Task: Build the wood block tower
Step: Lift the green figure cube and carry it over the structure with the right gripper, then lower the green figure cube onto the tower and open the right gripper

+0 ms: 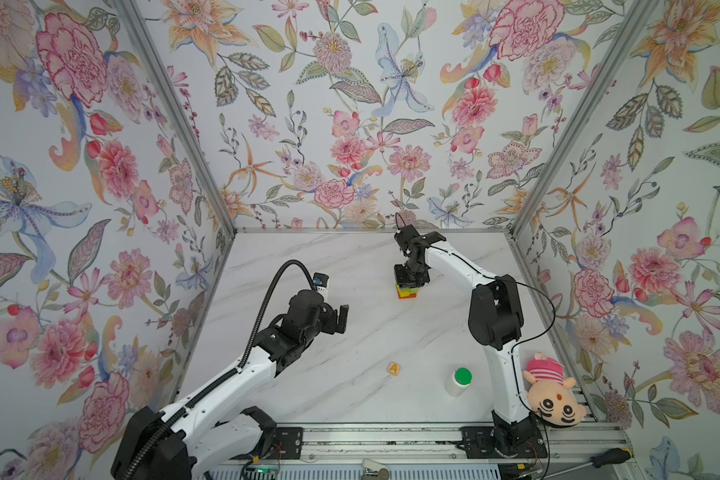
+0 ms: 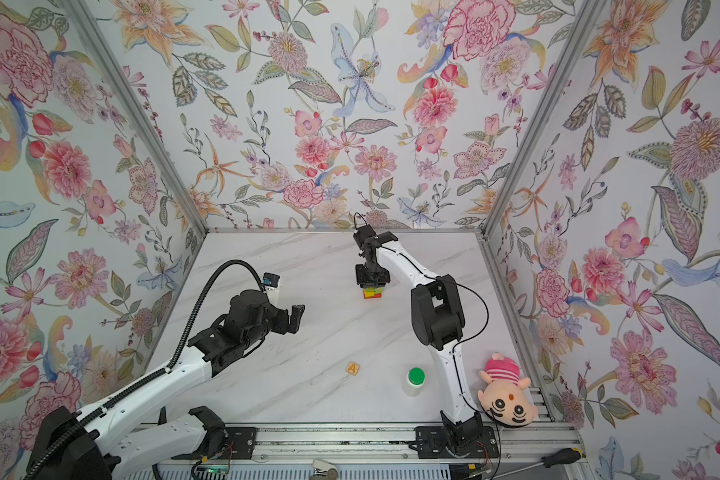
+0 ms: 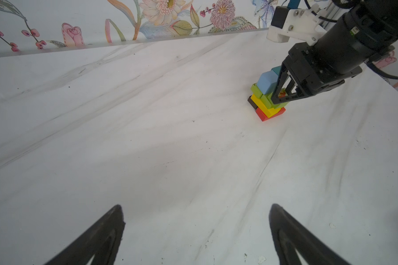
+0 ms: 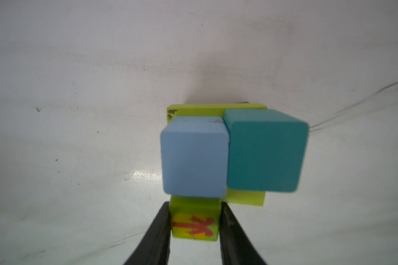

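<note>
Clamping the green cube [image 4: 194, 227] by its sides, the right gripper [image 4: 195, 205] can seat it flush against the blue cube [image 4: 194, 158] ahead (left gripper [image 3: 197, 206] gapes empty).

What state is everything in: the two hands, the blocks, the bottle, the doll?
Tower: standing, light-blue cube and teal cube on top.
Right hand: closed on the green red-marked cube at the tower.
Left hand: open, empty.
Tan "A" cube: loose on the table, apart from the tower.
Bottle: upright, green cap on.
Plush doll: lying at the table's edge.
</note>
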